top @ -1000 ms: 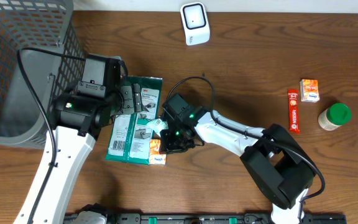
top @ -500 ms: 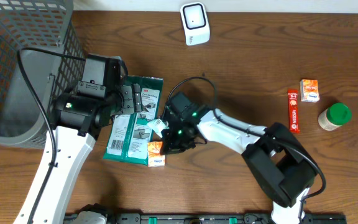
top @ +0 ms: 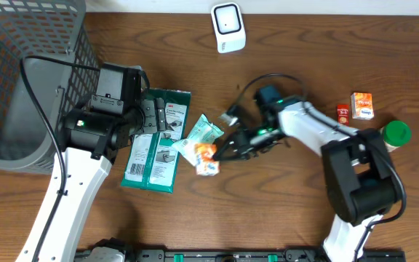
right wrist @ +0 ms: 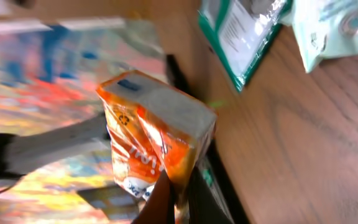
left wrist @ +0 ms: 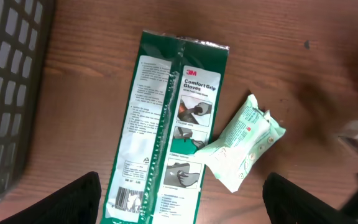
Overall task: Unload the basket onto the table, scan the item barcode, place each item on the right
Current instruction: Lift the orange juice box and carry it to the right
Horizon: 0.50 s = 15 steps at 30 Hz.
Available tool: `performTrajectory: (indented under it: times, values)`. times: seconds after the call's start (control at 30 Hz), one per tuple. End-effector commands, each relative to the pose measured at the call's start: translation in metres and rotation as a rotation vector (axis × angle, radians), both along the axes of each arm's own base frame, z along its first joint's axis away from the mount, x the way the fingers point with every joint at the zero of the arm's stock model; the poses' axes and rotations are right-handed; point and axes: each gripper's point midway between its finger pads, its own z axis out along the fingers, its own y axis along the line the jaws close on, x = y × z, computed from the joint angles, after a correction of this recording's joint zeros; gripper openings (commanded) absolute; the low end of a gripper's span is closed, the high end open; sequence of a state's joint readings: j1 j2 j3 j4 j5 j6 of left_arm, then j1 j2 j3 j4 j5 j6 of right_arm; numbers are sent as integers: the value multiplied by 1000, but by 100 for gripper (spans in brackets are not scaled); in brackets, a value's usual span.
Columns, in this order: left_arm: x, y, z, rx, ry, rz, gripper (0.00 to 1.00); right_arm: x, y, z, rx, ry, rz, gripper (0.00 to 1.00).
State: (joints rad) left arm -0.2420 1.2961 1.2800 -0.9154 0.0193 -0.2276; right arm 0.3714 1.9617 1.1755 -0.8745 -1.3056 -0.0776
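Carried rightward off the 3M gloves pack [top: 155,149], the orange packet [top: 206,156] was pinched by the right gripper [top: 221,153], well down-frame of the scanner [top: 228,28].

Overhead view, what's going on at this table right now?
The right gripper is shut on a small orange packet, pinching it by one edge near the middle of the table. The white scanner stands at the far edge, well away from the packet, so the scan looks not yet done. The left gripper hangs open over a green glove pack and a pale green pouch, beside the grey basket.
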Motion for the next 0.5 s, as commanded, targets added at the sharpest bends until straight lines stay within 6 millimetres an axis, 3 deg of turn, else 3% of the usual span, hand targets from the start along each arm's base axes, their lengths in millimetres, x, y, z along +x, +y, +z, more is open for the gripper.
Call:
performTrajectory:
  times: [0.0,0.47]
  values:
    - [3,3,4,15,-11,0,84,10,-17,32,210,-152,-38,1]
    - [3,3,4,15,-11,0,84,12,-67,52,248,-181,-166,1]
